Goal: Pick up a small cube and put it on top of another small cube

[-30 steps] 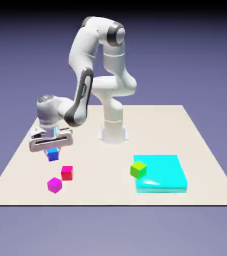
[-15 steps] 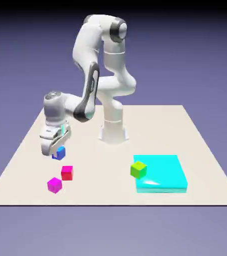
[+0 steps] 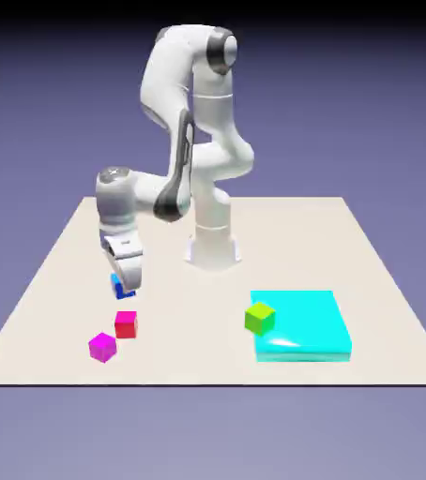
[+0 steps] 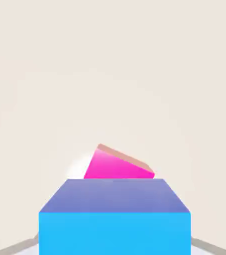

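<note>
Since a moment ago the gripper (image 3: 126,287) has swung round toward the table's (image 3: 282,253) middle, fingers pinching the blue cube (image 4: 115,233) above its front-left part (the exterior view's left), probably closer to stacking on the red cube (image 3: 126,325).

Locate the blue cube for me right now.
In the exterior view, the blue cube is held in the pincer, toward the exterior view's left, above and behind the red cube.
</note>
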Motion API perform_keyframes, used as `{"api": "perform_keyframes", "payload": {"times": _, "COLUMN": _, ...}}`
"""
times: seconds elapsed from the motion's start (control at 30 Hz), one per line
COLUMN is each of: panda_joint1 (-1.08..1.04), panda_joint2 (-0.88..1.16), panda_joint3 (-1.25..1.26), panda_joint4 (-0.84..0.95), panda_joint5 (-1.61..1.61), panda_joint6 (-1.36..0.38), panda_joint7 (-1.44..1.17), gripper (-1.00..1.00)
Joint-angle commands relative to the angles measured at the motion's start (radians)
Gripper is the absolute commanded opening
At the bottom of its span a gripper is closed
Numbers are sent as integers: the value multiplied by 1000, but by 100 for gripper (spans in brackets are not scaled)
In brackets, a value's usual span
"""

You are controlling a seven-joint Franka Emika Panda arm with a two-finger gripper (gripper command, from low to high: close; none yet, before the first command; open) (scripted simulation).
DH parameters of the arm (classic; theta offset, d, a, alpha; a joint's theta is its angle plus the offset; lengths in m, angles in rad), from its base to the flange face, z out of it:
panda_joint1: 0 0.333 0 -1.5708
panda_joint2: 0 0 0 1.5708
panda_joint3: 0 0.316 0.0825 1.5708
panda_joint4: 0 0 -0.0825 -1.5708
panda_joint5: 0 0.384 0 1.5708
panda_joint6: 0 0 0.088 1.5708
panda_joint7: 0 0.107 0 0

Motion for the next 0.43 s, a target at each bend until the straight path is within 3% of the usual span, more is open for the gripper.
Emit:
{"api": "perform_keyframes", "payload": {"times": 0.0, "panda_joint1": -24, "panda_joint2": 24, "panda_joint3": 30, "panda_joint4": 3, "panda_joint5": 44, "panda_joint6": 14, "panda_joint7": -32, "gripper": -100}}
{"api": "perform_keyframes", "payload": {"times": 0.27, "panda_joint1": -190, "panda_joint2": 211, "panda_joint3": 262, "panda_joint4": 26, "panda_joint5": 387, "panda_joint6": 122, "panda_joint7": -279, "gripper": -100}}
{"api": "perform_keyframes", "payload": {"times": 0.3, "panda_joint1": -190, "panda_joint2": 211, "panda_joint3": 262, "panda_joint4": 26, "panda_joint5": 387, "panda_joint6": 122, "panda_joint7": -279, "gripper": 100}}
{"api": "perform_keyframes", "payload": {"times": 0.4, "panda_joint1": -148, "panda_joint2": 164, "panda_joint3": 203, "panda_joint4": 20, "panda_joint5": 300, "panda_joint6": 95, "panda_joint7": -217, "gripper": 100}}
